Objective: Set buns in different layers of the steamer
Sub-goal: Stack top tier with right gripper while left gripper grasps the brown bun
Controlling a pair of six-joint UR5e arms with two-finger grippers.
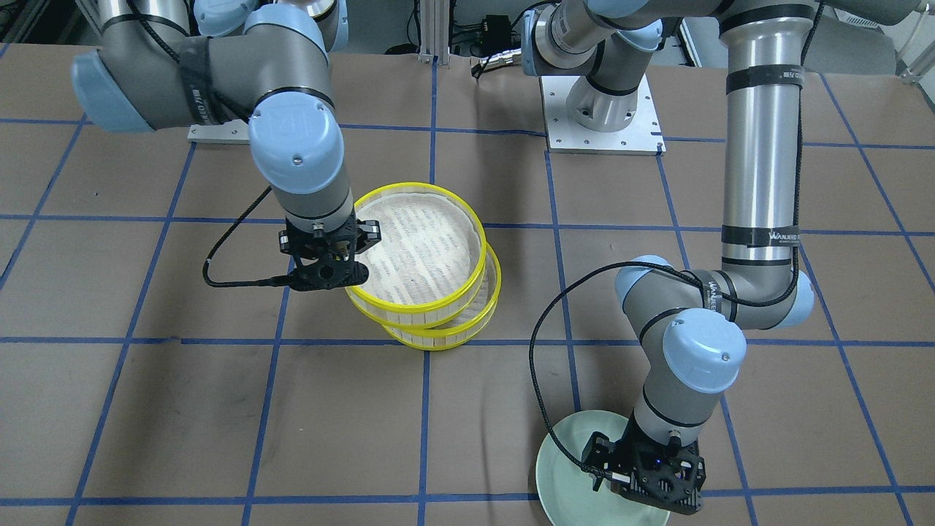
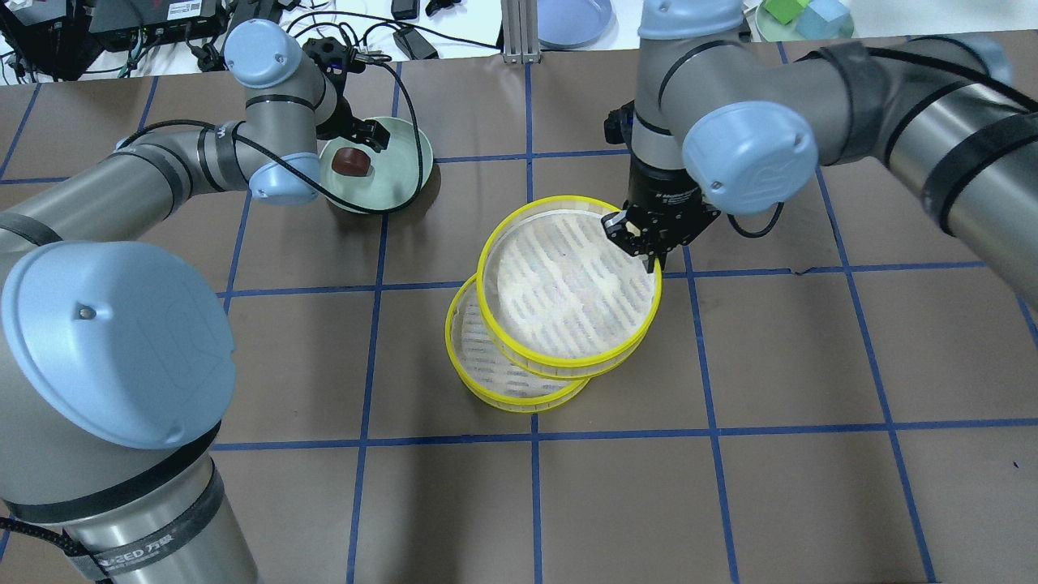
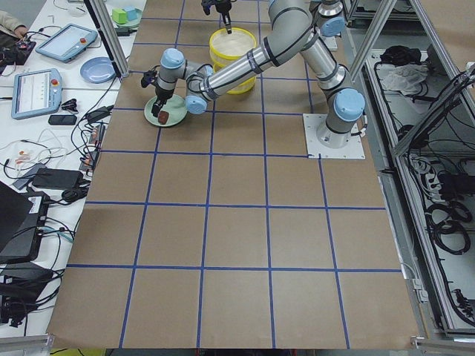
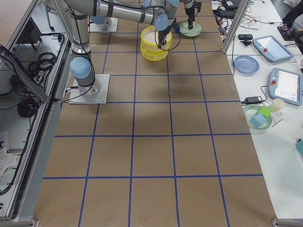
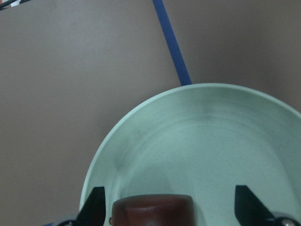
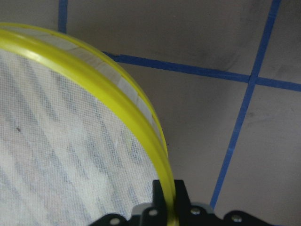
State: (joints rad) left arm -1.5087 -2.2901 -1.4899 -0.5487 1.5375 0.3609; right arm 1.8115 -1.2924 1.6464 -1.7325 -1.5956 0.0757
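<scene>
My right pincer (image 2: 639, 243) is pinched shut on the yellow rim of the upper steamer tray (image 2: 568, 284); in the right wrist view the rim runs straight down between my two fingers at the bottom of the frame. That tray sits offset over the lower steamer tray (image 2: 478, 349), near the middle of the overhead view, and I cannot tell whether the two touch. My left pincer (image 5: 170, 203) hangs over the pale green plate (image 5: 197, 127) with its fingers spread wide. The dark reddish-brown bun (image 2: 350, 161) lies on the plate between them, close to the finger on the left of the left wrist view and clear of the other; I have no hold on it. The plate is in the upper left of the overhead view, well apart from the trays. The table (image 2: 730, 487) is covered in matte brown paper, marked into large squares by blue tape lines (image 2: 535, 487). A metal base plate (image 1: 603, 117) is bolted onto it at the top of the front-facing view. Beyond the paper, along the top edge of the overhead view, a white bench carries cables, a blue plate (image 2: 574, 16) and coloured blocks (image 2: 803, 15). Tablets (image 3: 35, 93) lie on the bench at the left of the left side view.
</scene>
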